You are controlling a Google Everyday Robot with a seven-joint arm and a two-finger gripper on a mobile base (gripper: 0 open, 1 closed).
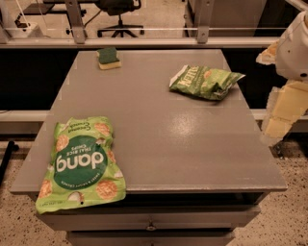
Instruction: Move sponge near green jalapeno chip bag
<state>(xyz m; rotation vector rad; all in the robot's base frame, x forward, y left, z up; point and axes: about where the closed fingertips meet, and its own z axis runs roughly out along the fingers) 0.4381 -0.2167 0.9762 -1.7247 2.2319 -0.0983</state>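
Observation:
The sponge [109, 57], a small block with a dark green top and pale yellow base, lies at the far left of the grey table [159, 139]. The green jalapeno chip bag [204, 81], dark green and wrinkly, lies flat at the far right of the table. The two are well apart. My gripper [281, 113] hangs off the table's right edge, beside and to the right of the chip bag, touching nothing on the table. It holds nothing that I can see.
A larger light-green "dang" rice chips bag [82, 166] lies at the near left corner, overhanging the front edge. A drawer front [151, 225] sits below the tabletop. A rail [144, 41] and an office chair [119, 14] stand behind the table.

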